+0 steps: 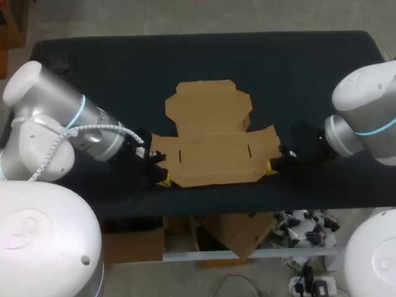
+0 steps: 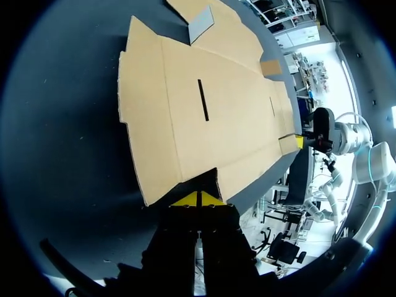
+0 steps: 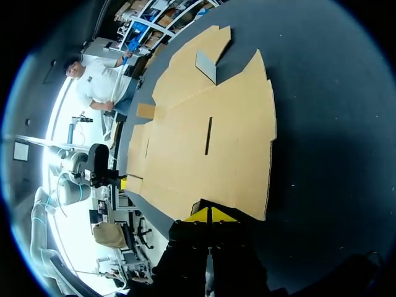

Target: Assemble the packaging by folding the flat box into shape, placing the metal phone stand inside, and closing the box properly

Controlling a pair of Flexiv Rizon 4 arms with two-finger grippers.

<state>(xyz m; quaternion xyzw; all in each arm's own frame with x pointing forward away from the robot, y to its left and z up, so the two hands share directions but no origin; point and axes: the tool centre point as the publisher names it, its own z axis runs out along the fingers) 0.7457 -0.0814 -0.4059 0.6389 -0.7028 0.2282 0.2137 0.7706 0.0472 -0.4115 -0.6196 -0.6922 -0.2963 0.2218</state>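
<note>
Dark blue cloth-covered table (image 1: 93, 62). Flat brown cardboard box blank (image 1: 213, 148) lies unfolded at the near edge, so no folding is done; stand placing and closing are left too. Left gripper (image 1: 164, 180) is at its near left corner and right gripper (image 1: 272, 166) at its near right, tips pressed together on both; can't tell if they nip cardboard. The wrist views show a small grey-looking side flap of the box standing up; no stand seen.

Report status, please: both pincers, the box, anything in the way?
Left pincer shut, right pincer shut. Flat brown cardboard box lies unfolded on dark table, one pincer at each near corner. Nothing seen blocking.
</note>
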